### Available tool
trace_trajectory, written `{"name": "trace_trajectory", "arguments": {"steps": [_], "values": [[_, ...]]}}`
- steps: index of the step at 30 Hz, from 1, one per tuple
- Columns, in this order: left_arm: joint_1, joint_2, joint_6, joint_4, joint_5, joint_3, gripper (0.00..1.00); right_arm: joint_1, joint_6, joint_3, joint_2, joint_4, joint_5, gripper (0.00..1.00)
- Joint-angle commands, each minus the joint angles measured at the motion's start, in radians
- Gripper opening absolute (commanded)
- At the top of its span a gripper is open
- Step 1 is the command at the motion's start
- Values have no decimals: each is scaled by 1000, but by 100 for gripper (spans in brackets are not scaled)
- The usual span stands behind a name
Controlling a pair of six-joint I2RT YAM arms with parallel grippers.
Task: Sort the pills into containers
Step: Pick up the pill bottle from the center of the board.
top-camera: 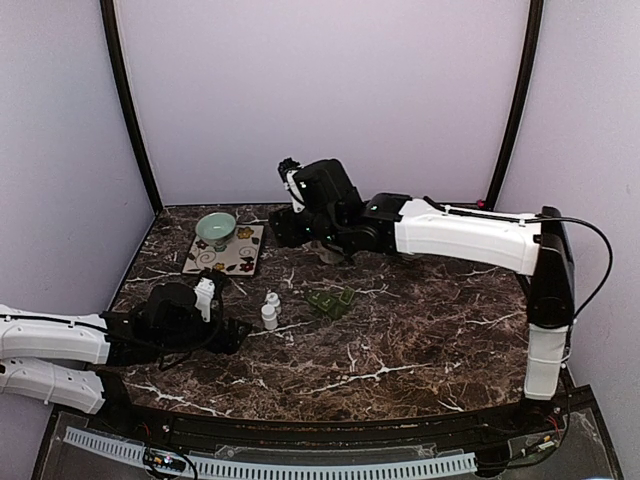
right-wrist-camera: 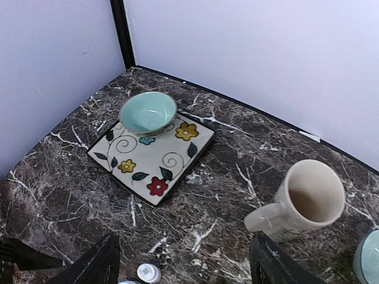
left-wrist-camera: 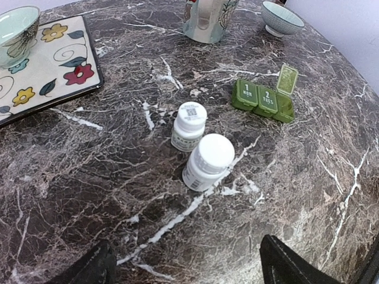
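Two white pill bottles stand together mid-table, one nearer (left-wrist-camera: 207,161) and one behind it (left-wrist-camera: 189,125); they also show in the top view (top-camera: 270,312). A green pill organizer (left-wrist-camera: 263,99) lies to their right with one lid raised; it shows in the top view too (top-camera: 333,302). No loose pills are visible. My left gripper (left-wrist-camera: 186,269) is open and empty, low over the marble just short of the bottles (top-camera: 232,333). My right gripper (right-wrist-camera: 186,266) is open and empty, held above the back of the table (top-camera: 283,232); one bottle cap (right-wrist-camera: 148,273) shows below it.
A floral square plate (right-wrist-camera: 177,148) at the back left carries a teal bowl (right-wrist-camera: 147,112). A cream mug (right-wrist-camera: 302,201) stands at the back centre, with a small bowl (left-wrist-camera: 282,18) to its right. The walls are close behind.
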Motion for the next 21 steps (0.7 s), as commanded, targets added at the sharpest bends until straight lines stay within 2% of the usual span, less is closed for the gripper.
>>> {"name": "trace_trajectory", "arguments": {"steps": [1,8,15,21], "values": [[-26,13,15,50,-4,-22,84,44,39,235,157,-351,-71,74],[-38,-37,5,40,-52,-59,78,87,130,534,330,-656,-138,68],[-40,-182,-48,-24,-140,-121,70,104,232,645,424,-784,-241,62],[-41,-235,-66,-64,-173,-123,69,108,280,671,487,-822,-292,62]]}}
